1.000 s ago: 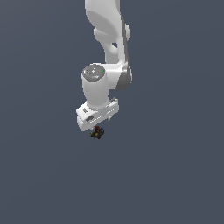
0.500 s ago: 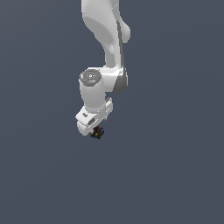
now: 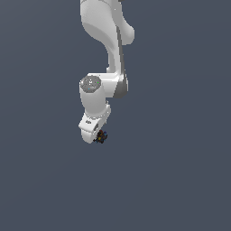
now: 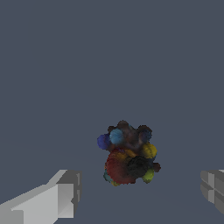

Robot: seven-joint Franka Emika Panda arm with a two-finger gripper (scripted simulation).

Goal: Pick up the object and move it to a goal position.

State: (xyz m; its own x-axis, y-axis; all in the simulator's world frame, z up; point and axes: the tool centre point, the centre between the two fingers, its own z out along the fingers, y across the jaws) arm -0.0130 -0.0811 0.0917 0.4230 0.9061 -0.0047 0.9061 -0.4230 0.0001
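The object is a tiny dark lump with red, blue and yellow-green specks, just below the white hand in the exterior view. In the wrist view the object lies between the two fingers without touching either. My gripper is open, with the fingers far apart on either side of the lump. The gripper holds nothing.
The white arm comes down from the top of the exterior view. A plain dark grey surface fills everything else in both views.
The hand has sunk a little and shifted slightly towards the exterior view's left. The lump has stayed in place.
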